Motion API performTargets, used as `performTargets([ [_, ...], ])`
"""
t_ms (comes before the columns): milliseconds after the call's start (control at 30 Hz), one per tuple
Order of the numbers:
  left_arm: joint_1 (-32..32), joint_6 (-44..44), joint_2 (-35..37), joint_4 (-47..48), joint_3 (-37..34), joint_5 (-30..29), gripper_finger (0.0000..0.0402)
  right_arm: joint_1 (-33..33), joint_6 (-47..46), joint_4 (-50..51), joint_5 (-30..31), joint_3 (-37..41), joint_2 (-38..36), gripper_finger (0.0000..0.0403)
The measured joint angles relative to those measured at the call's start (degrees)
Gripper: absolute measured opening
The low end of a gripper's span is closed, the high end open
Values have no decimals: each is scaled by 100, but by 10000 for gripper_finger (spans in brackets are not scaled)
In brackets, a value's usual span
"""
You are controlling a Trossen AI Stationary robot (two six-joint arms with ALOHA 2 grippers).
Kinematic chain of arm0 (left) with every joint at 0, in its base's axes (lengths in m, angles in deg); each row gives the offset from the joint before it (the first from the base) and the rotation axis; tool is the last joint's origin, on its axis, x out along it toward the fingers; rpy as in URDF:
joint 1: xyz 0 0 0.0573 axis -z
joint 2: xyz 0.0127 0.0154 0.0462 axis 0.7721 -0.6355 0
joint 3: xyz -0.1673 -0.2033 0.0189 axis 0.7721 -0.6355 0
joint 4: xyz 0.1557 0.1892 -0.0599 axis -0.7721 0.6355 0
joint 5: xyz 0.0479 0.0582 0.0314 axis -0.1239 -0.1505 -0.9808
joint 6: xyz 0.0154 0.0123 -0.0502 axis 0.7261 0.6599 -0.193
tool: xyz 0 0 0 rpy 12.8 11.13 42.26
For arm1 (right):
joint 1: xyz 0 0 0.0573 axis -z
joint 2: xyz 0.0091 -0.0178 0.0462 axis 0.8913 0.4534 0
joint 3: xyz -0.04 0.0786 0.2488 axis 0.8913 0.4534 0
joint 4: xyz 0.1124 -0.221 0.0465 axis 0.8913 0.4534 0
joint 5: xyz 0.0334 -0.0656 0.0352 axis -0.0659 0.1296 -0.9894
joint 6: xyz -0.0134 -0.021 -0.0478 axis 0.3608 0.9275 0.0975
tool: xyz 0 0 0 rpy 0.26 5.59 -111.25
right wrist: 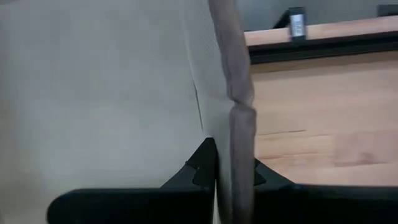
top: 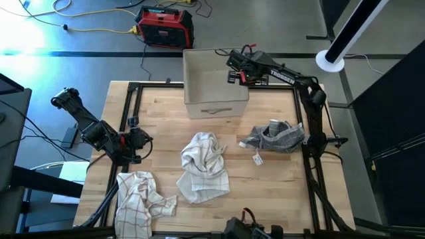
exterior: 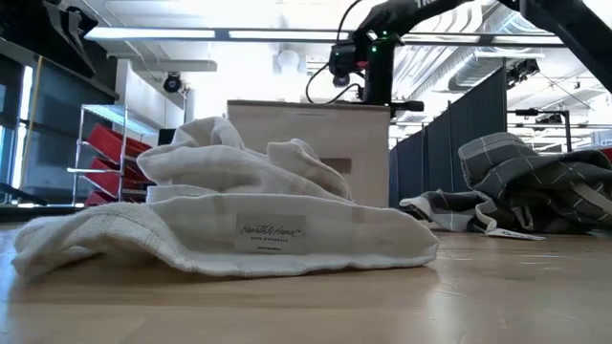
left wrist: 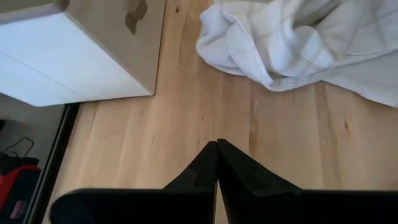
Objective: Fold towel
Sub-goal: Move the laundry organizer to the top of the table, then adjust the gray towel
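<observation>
Towel (top: 204, 167), white and crumpled, lies mid-surface; only the low view shows its sewn label, too small to read. "TROSSEN" marks the right arm. Right hand (top: 234, 70) pinches the rim of the bin (top: 199, 76). Left hand (top: 147, 141), fingers pressed together, waits at the left edge. 2 more towels share the wooden surface (top: 159, 113).

Left arm comes in from 9 o'clock, elbow bent, wrist low over the table's left edge. Left gripper (top: 143, 141) points toward 3 o'clock, fingertips pressed together, nothing between them. Right arm rises from the 3 o'clock edge, reaches up and across toward 12. Right gripper (top: 231, 72) sits at the far end, pointing down, fingers (right wrist: 202, 167) nearly together.
</observation>
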Motion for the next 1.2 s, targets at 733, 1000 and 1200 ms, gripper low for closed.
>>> performTargets([
  [733,0,-1,-4,-6,0,14,0,163,1603,600,-219,-2274,-68,215],
  [1000,-4,144,-64,-130,0,129,0,-267,2708,944,-1226,-1212,-1657,215],
  [1200,-273,-61,-295,-840,-22,258,0,-1413,3044,1169,-1049,-679,-2507,215],
])
